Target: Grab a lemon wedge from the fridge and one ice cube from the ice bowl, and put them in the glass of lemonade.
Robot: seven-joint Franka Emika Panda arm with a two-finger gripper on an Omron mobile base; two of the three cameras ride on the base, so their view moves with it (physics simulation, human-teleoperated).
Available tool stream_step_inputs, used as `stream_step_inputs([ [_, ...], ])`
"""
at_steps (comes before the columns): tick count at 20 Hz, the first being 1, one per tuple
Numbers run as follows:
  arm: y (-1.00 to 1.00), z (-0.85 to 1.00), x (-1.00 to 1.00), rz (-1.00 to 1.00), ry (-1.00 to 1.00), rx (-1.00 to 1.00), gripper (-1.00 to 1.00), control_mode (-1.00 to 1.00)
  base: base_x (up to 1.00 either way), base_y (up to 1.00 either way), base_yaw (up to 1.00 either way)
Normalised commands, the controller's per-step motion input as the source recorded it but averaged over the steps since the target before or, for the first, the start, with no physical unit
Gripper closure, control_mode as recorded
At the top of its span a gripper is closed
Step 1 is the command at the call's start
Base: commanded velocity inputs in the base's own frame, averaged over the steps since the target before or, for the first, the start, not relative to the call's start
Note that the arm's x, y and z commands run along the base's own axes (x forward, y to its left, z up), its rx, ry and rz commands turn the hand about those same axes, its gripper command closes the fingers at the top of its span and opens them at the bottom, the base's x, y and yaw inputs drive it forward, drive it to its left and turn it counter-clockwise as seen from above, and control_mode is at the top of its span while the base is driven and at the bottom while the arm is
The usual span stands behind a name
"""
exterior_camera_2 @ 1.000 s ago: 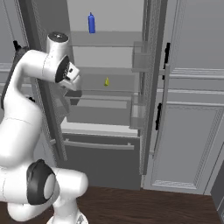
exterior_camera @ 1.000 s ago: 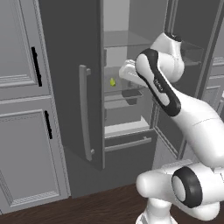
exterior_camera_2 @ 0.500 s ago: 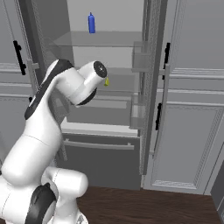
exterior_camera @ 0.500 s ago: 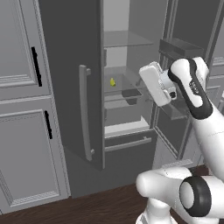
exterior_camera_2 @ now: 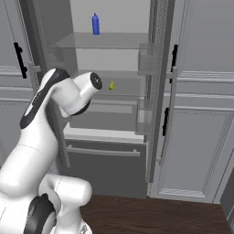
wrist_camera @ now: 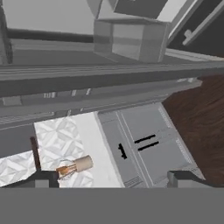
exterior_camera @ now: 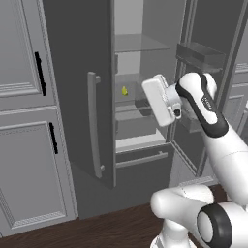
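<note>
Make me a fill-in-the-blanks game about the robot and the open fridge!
1. The lemon wedge sits on a shelf inside the ___.
2. The bottle on the top shelf is coloured ___.
3. The fridge door stands ___.
4. The bottle's shelf is ___ the lemon wedge's shelf.

Missing words: fridge; blue; open; above

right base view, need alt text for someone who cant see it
An open fridge holds a tiny yellow lemon wedge on a middle shelf and a blue bottle on the shelf above. The white robot arm reaches toward it from the lower left, beside grey panelled cabinets.
</note>
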Motion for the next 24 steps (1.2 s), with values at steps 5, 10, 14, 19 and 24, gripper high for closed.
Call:
stream_step_inputs([
  [5, 0.26, -0.29, 0.6, 0.0, 0.16, 0.0, -1.0, -1.0, 0.0, 0.0, 0.0],
  [10, 0.04, -0.41, 0.78, 0.0, 0.07, 0.04, -1.0, -1.0, 0.0, 0.0, 0.0],
  [14, 0.0, -0.02, 0.39, 0.0, 0.0, 0.18, -1.0, -1.0, 0.0, 0.0, 0.0],
  [19, 0.1, 0.0, 0.05, 0.0, 0.01, 0.08, -1.0, -1.0, 0.0, 0.0, 0.0],
  [24, 0.06, 0.0, -0.01, 0.13, 0.03, 0.08, -1.0, -1.0, 0.0, 0.0, 0.0],
])
